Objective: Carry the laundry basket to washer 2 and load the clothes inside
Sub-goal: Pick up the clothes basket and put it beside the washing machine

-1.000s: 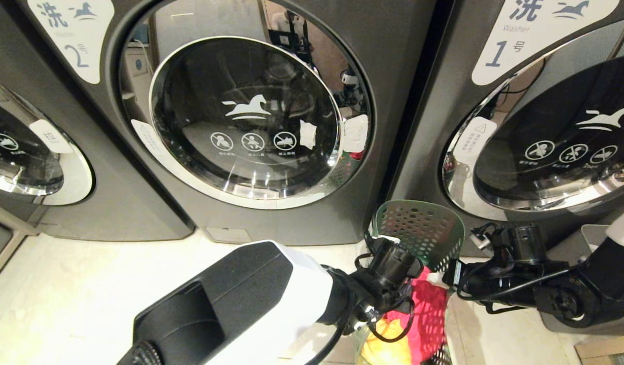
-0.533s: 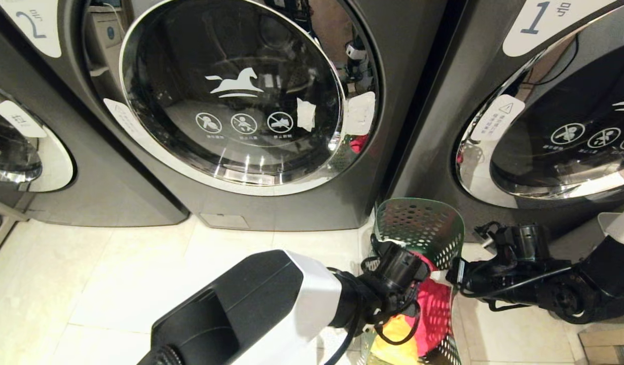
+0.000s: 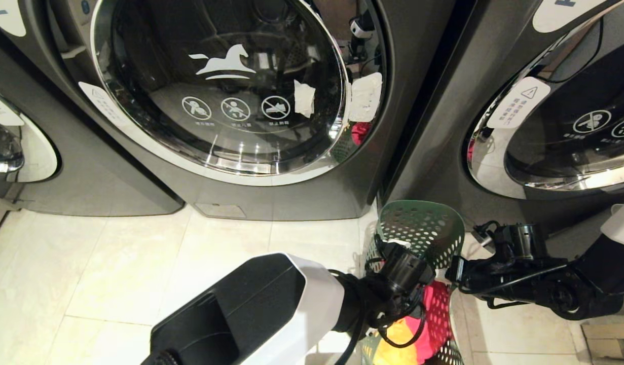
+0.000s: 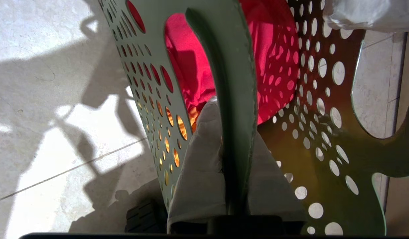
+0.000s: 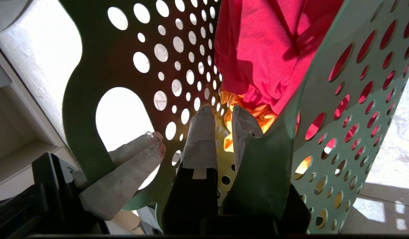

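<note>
Laundry basket (image 3: 423, 238) sits right of washer 2 (image 3: 220, 91), door shut; left gripper (image 4: 224, 146) and right gripper (image 5: 221, 132) jaws clamp opposite rims.

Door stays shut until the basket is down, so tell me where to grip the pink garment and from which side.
Take the pink garment at its bunched top, coming straight down through the open mouth of the laundry basket. It lies heaped over the yellow garment, and the perforated walls block any sideways reach.
</note>
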